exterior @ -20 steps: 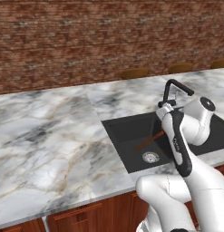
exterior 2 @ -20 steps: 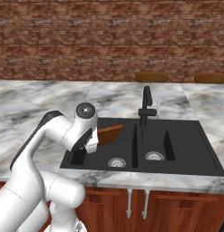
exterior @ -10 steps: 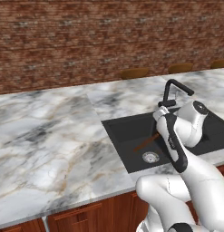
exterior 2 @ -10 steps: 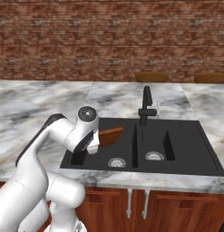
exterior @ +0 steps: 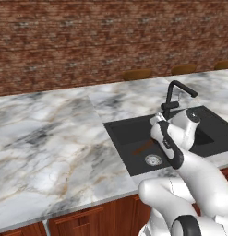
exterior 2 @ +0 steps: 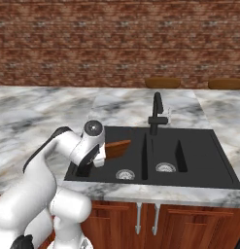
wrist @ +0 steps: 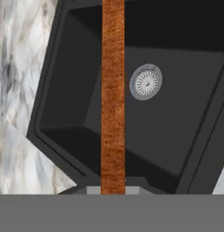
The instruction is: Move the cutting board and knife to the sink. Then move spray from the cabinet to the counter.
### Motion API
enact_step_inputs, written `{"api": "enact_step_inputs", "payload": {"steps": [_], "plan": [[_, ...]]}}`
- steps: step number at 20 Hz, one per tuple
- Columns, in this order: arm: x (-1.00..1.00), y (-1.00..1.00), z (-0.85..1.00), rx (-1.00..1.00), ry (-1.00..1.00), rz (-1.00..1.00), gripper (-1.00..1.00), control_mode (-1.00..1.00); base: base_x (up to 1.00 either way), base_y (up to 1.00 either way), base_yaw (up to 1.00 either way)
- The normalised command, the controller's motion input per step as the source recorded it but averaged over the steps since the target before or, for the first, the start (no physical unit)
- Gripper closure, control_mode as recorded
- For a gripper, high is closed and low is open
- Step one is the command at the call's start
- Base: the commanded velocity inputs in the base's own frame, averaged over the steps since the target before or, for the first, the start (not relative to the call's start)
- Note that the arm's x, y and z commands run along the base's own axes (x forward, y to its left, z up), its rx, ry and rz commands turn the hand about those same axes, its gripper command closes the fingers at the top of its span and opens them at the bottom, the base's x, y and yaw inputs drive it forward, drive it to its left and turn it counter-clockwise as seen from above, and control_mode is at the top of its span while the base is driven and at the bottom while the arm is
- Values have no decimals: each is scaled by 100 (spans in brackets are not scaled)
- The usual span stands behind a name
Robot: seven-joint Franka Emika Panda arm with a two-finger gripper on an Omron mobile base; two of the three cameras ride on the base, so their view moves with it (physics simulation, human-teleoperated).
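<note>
My gripper [exterior 2: 101, 154] is shut on the cutting board [exterior 2: 116, 148], a reddish-brown board held edge-up and level over the left basin of the black sink [exterior 2: 189, 133]. From the left base the board [exterior: 143, 147] shows as a thin brown strip beside my wrist, above the sink [exterior: 127, 131]. Seen from the hand, the board [wrist: 113, 99] is a vertical brown band across the basin [wrist: 186, 118], with the steel drain [wrist: 145, 81] to its right. The spray is out of view.
The angular black faucet [exterior: 173, 94] stands behind the basin, close to my arm. The marble counter [exterior: 55, 133] spreads left of the sink. A divider [exterior 2: 144, 155] splits the sink into two basins, each with a drain [exterior 2: 125, 174]. A brick wall [exterior 2: 116, 44] backs the counter.
The hand has sunk a little with the cutting board, bringing it lower over the left basin. The grip is unchanged.
</note>
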Motion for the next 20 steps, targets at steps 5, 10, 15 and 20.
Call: {"api": "enact_step_inputs", "payload": {"steps": [5, 10, 15, 20], "plan": [[17, 3, -35, 1, 0, 0, 100, -100, 0, 0, 0], [10, 0, -47, 5, 0, 0, 100, -100, 0, 0, 0], [8, 0, -38, 1, 0, 0, 100, -100, 0, 0, 0], [10, 0, -33, -2, 0, 0, 100, -100, 0, 0, 0]]}}
